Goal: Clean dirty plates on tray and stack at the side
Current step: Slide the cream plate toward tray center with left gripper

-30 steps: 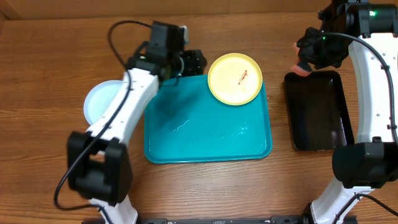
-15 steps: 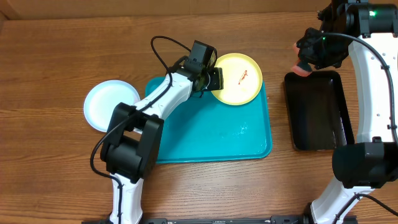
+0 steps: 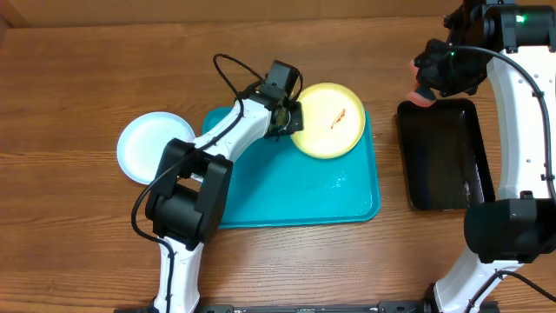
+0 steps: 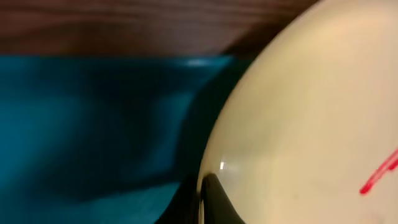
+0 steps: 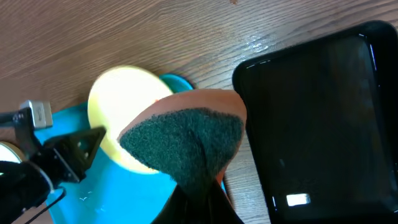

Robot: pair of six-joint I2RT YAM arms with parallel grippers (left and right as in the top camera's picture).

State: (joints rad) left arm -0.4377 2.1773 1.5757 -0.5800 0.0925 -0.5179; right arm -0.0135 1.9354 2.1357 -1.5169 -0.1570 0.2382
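Left claw point(image 3: 291, 111) clenched on the rim of the yellow plate point(image 3: 334, 122)
The plate sits tilted at the far right corner of the teal tray point(image 3: 287, 191), a red smear on its face. The light blue plate point(image 3: 143, 148) lies on the surface point(image 3: 69, 217) left of the tray. Right claw point(image 3: 425, 89) grips a sponge point(image 5: 186, 137) near the black tray point(image 3: 443, 165).

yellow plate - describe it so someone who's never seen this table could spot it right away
Find the big teal tray in the middle of the table. At its far right corner sits the yellow plate, with the left gripper at its rim. Unlike the light blue plate on the table left of the tray, it carries a red smear.
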